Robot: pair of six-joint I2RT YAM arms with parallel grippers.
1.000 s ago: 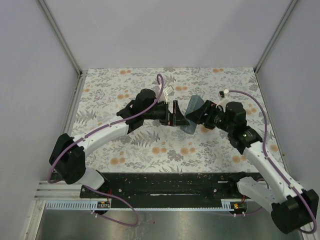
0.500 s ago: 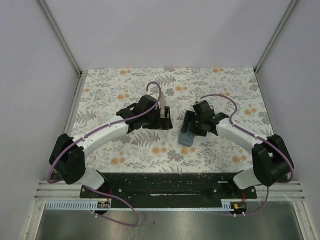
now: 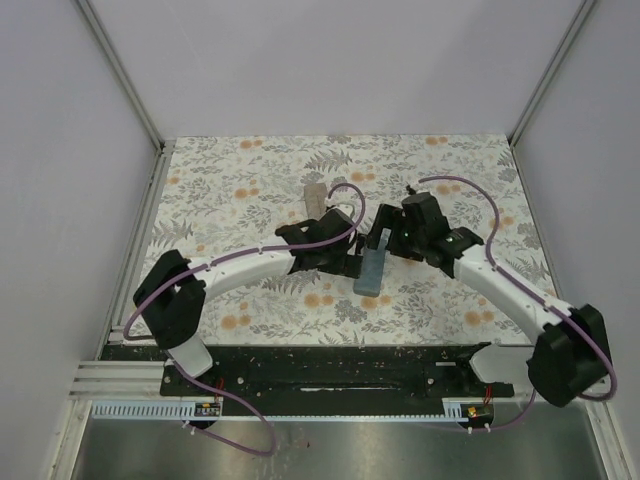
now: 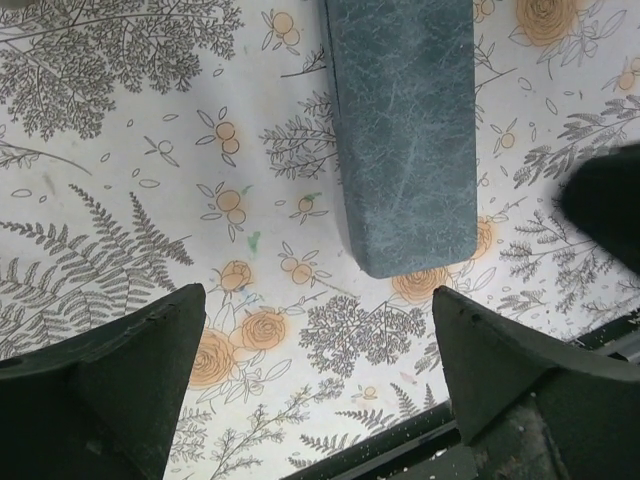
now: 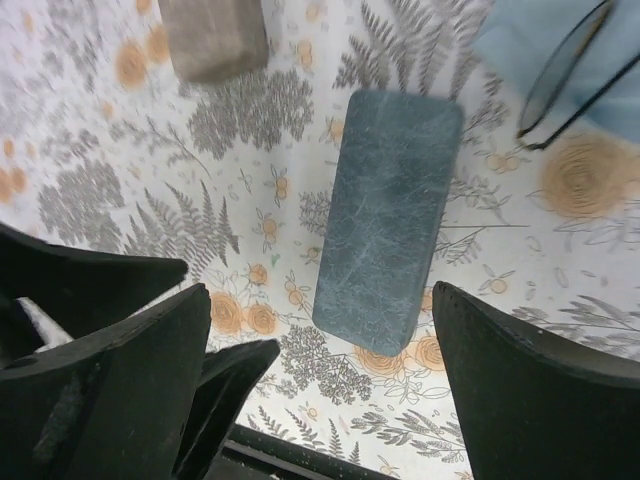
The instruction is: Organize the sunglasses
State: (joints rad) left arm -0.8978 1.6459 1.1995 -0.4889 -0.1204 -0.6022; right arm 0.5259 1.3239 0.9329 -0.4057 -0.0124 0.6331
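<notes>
Sunglasses [image 5: 566, 72] with a thin black frame lie on a light blue cloth [image 5: 520, 40] at the upper right corner of the right wrist view, just beyond the far end of a slate-blue case [image 5: 390, 205] and not touching it. The case lies flat and shut on the floral table [image 3: 220, 180], with a tan case [image 5: 213, 35] a little apart at its other side.

Both arms meet over the slate-blue case. The left gripper [image 4: 318, 300] hangs above its near end with the fingers spread wide and nothing between them; the right gripper [image 5: 320, 295] is likewise spread wide and empty above it. Neither touches the glasses.

By the look of it the glasses are not yet put away, and the step in hand is the approach to the case. The next move likely calls for one arm to steady the case while the other lifts its lid, then a careful pinch on the slim frame, which lies low against soft cloth.

Much is hard to read. The frame edge cuts off the glasses, so whether their arms are folded cannot be told. No seam or hinge shows on the case, so its opening side is unclear. From the top camera the right arm hides glasses and cloth altogether.
</notes>
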